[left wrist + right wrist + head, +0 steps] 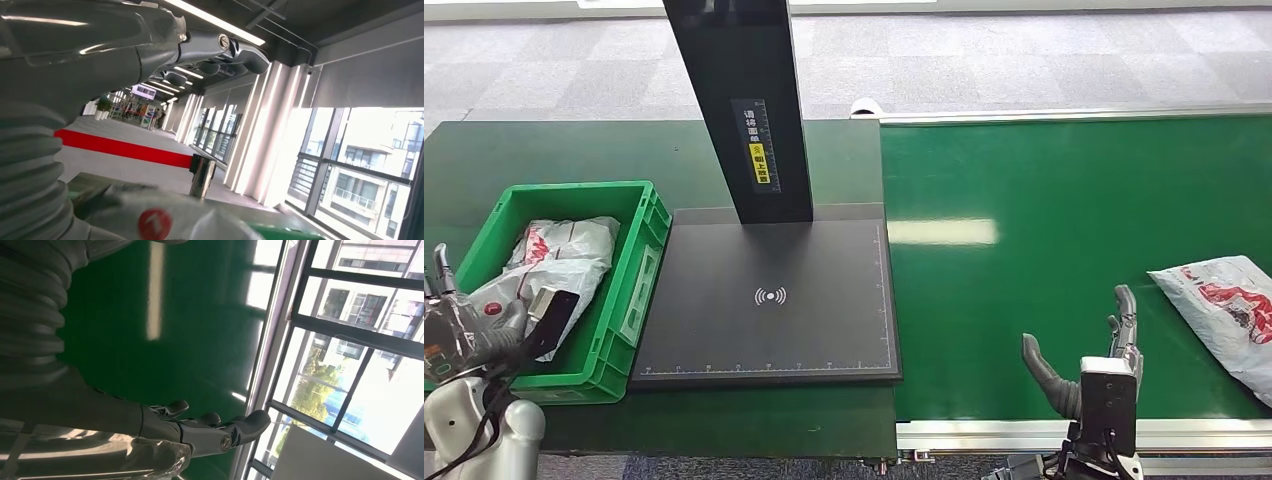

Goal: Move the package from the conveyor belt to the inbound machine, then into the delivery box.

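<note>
- Fingers of the right hand are straight and spread, thumb swung out wide, nothing between them. The hand stands open above the near part of the conveyor belt, palm turned away from the package. Judged: this is a waiting pose for the next pickup.
- Right wrist view agrees — the extended fingers hang over green belt with no object inside them.
- Left hand sits at the near left corner of the green delivery box, over its contents. From the head view I cannot tell whether it is open or holding anything — fingers are partly hidden. The left wrist view shows straight fingers and white plastic with a red mark close below.
- Package: lies flat on the belt at the far right, cut off by the picture's edge, near the right hand but not touching it. White, wrinkled soft plastic bag with red print; looks limp and slippery, so likely needs a broad grasp rather than a pinch.
- Inbound machine: black scan plate with dark upright post, between box and belt — a sensible midpoint for a right-to-left transfer. Plate bare.
- Box already holds similar white bags.
</note>
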